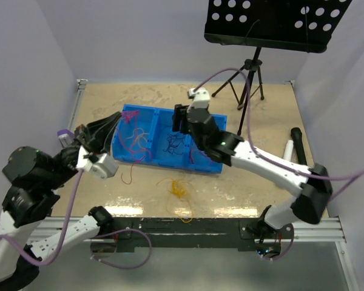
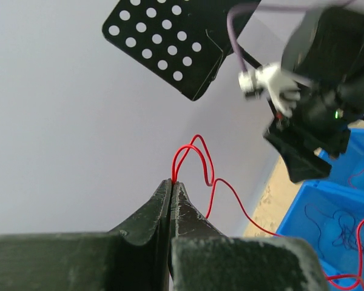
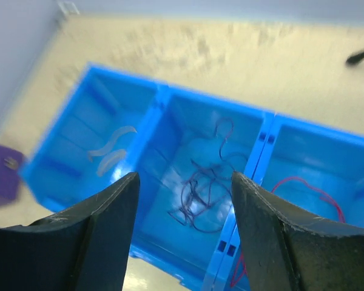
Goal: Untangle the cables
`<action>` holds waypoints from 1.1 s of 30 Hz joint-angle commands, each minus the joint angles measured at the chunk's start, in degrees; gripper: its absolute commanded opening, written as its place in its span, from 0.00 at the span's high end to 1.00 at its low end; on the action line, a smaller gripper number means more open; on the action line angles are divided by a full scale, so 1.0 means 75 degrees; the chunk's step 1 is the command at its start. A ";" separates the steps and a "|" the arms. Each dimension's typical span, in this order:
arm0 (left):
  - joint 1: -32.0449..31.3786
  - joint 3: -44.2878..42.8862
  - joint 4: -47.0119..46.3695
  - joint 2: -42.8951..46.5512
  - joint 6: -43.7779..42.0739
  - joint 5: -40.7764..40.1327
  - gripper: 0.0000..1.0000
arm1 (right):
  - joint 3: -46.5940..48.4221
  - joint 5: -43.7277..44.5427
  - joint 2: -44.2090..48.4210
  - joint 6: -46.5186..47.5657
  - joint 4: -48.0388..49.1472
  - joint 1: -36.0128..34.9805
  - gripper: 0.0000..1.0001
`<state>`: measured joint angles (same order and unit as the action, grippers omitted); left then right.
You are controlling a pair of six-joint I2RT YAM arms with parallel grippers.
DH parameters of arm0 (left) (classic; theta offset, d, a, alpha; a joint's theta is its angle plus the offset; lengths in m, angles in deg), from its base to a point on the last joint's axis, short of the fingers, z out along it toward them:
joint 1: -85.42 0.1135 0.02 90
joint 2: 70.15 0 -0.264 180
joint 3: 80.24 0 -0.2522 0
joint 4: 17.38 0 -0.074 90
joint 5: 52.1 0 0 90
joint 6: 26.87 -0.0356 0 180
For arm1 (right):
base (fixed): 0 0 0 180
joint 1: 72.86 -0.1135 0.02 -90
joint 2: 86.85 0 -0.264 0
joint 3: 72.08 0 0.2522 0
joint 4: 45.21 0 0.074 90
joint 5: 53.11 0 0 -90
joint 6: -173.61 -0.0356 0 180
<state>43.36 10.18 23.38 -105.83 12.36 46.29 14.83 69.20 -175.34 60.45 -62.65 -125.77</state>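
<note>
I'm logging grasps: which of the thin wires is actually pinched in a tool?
The red wire, clamped in the shut left tool and looping above its tips. The orange-yellow wire lies on the table; the dark wires lie in the blue bin.

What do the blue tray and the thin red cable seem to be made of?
Blue tray: apparently moulded plastic, smooth and slightly glossy; uniform colour, moulded partitions. Red cable: probably plastic-coated wire, since it holds springy loops above the left gripper pinching it.
</note>
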 commanded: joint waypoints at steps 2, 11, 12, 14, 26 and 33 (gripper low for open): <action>0.0019 0.0451 -0.2004 -0.1065 0.0697 0.0451 1.00 | -0.0118 0.0811 0.2653 -0.0532 0.0011 0.0058 0.35; -0.0005 0.1142 -0.5506 -0.2952 0.2162 0.1518 0.85 | -0.0588 0.1995 0.5117 -0.1142 -0.1418 0.0058 0.37; -0.0016 0.1190 -0.5836 -0.3151 0.2209 0.1670 0.85 | -0.0600 0.2066 0.5246 -0.1224 -0.1582 0.0058 0.38; -0.0028 0.0946 -0.6038 -0.3642 0.2349 0.1917 0.86 | -0.0647 0.2171 0.5493 -0.1353 -0.1840 0.0046 0.38; -0.0040 -0.0404 -0.5934 -0.6304 0.2620 0.2175 0.94 | -0.1210 0.2453 0.6009 -0.1424 -0.1946 0.0058 0.38; -0.0028 0.0426 -0.4039 -0.6096 0.1476 0.2454 0.75 | -0.1420 0.1857 0.5729 -0.0978 -0.1981 0.0058 0.36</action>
<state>43.29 10.27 -13.86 -154.88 29.26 61.02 5.41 85.31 -131.16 51.47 -77.80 -125.35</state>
